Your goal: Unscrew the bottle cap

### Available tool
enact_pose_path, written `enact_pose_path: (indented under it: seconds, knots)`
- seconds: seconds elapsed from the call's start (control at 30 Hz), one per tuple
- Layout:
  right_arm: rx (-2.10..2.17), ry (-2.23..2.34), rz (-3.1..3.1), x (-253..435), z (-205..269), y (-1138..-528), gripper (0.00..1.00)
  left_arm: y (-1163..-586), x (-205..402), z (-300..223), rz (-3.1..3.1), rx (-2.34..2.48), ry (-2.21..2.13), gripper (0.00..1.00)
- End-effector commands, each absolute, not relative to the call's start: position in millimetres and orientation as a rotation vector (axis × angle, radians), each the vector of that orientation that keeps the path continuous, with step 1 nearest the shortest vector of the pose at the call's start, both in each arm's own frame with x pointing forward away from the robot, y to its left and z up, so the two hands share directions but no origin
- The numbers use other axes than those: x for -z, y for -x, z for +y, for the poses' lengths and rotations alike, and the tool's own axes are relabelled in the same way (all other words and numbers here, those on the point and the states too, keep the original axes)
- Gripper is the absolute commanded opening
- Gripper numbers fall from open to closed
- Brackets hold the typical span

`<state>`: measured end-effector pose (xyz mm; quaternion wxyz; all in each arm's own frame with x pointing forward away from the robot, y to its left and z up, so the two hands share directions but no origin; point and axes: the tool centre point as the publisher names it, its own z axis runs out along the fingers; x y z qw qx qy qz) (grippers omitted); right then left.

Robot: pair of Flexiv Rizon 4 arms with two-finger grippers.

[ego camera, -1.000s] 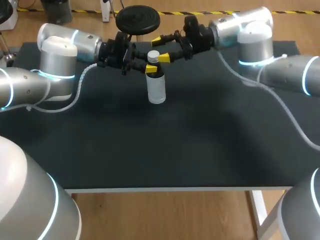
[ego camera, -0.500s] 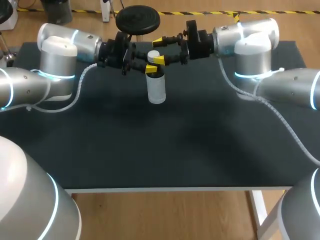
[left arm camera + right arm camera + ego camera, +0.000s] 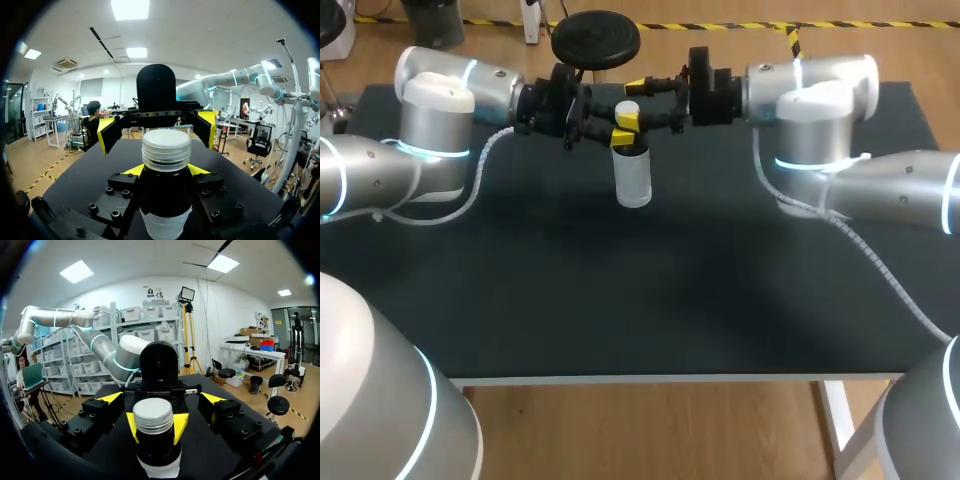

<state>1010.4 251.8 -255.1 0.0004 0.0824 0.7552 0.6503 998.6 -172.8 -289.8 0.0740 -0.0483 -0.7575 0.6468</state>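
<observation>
In the head view, the bottle (image 3: 632, 175) is being held upright at the far middle of the table (image 3: 620, 290), its neck clamped by the left gripper (image 3: 624, 136). In the left wrist view, both fingers are being pressed against the neck below the cap (image 3: 166, 147). In the right wrist view, the right gripper (image 3: 161, 398) is being held spread wide on either side of the cap, apart from it.

My right arm (image 3: 890, 185) has swung in toward the middle of the table, and its wrist has levelled out. My right gripper (image 3: 632, 101) has slid closer to the bottle cap (image 3: 627, 108). Its wide-spread jaws now straddle the cap instead of sitting off to one side.
</observation>
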Motion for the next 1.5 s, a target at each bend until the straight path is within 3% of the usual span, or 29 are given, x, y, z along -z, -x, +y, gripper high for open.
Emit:
enact_pose_path:
  seconds: [0.03, 0.57, 0.6, 0.63, 0.67, 0.73, 0.77, 0.8, 1.5]
  knots:
    - [-2.015, -0.288, 2.351, 256, 255, -1007, 1.00, -999, 291, -173, -2.272, -1.942, 0.146, 0.00]
    - [-2.019, -0.288, 2.338, 254, 258, -1003, 1.00, -999, 291, -173, -2.272, -1.942, 0.146, 0.00]
    - [-2.021, -0.288, 2.338, 254, 258, -1003, 0.86, -999, 291, -173, -2.272, -1.942, 0.146, 0.00]
    - [-2.021, -0.288, 2.340, 255, 258, -1003, 0.62, -999, 291, -173, -2.272, -1.942, 0.146, 0.00]
    - [-2.022, -0.286, 2.342, 255, 258, -1003, 0.46, -999, 291, -173, -2.272, -1.942, 0.146, 0.00]
    - [-2.022, -0.286, 2.346, 255, 259, -1003, 0.24, -999, 291, -173, -2.272, -1.942, 0.146, 0.00]
    - [-2.022, -0.286, 2.347, 255, 259, -1003, 0.06, -999, 291, -173, -2.272, -1.942, 0.146, 0.00]
    - [-2.023, -0.284, 2.349, 256, 259, -1003, 0.00, -999, 291, -173, -2.272, -1.942, 0.146, 0.00]
    - [-2.287, 0.134, 2.530, 259, 255, -1013, 0.00, -999, 291, -173, -2.272, -1.942, 0.146, 0.00]
